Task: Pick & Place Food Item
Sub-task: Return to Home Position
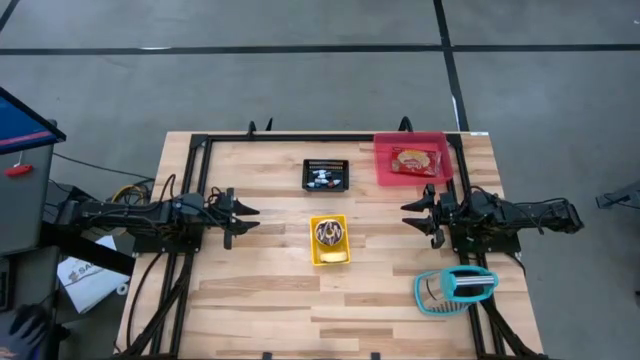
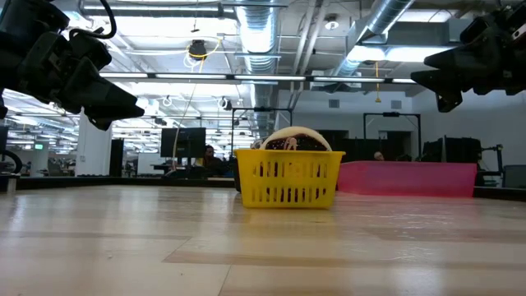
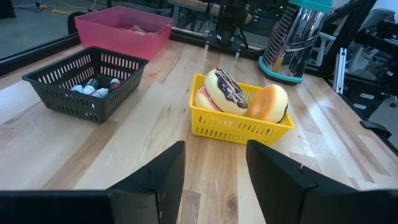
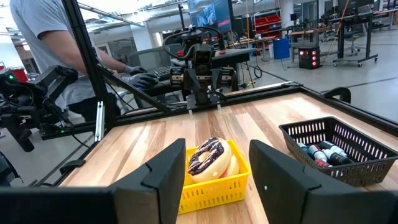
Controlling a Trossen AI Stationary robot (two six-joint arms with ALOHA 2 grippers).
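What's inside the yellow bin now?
Three donuts show in the yellow bin: a dark-iced donut leaning upright, a tan donut beside it, and a pink donut mostly covered beneath. Its floor is hidden.

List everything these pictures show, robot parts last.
table: one, light wood, under everything
yellow bin: one, yellow, table centre
donuts: three showing, dark-iced, tan and pink, in the yellow bin
black basket: one, black, behind the yellow bin
small bottles: several, mixed colours, in the black basket
pink bin: one, pink, far right corner
packet: one, red and tan, in the pink bin
teal rack: one, teal, beside the right arm
person: one, grey shirt, beyond the table
left gripper: one, dark, open, left of the yellow bin
right gripper: one, dark, open, right of the yellow bin
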